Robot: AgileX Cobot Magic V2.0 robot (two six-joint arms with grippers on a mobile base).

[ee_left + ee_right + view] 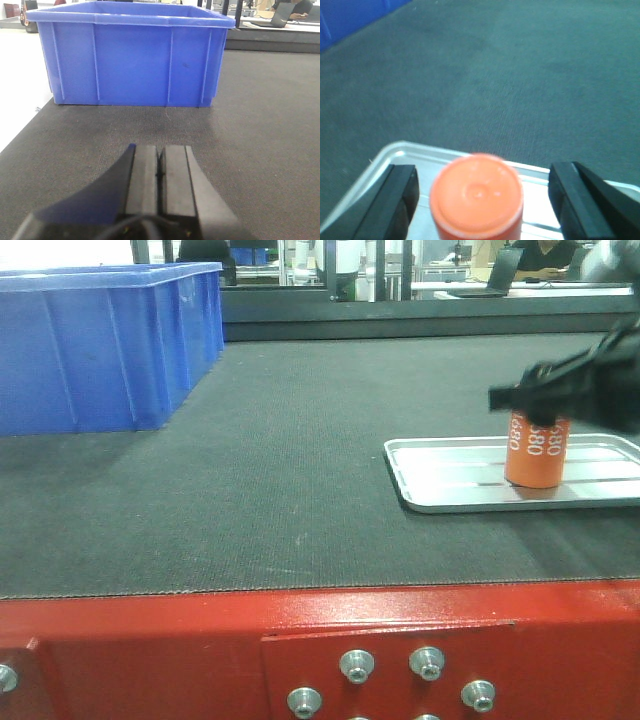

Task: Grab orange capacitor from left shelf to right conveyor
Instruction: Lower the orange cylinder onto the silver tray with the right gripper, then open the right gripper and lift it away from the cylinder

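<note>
- Bolts (357,666) on the red frame (150,650) fill the bottom of the front view; some are cut off by the lower edge.
- Capacitor (536,452) stands upright in the tray (440,480) on the belt (280,460), at right; its top is hidden behind the blurred right gripper (482,192).
- Right fingers (395,200) stand wide apart on either side of the can, not touching it.
- Left gripper (160,172) has its pads pressed together, empty, before the blue bin (130,55).
</note>
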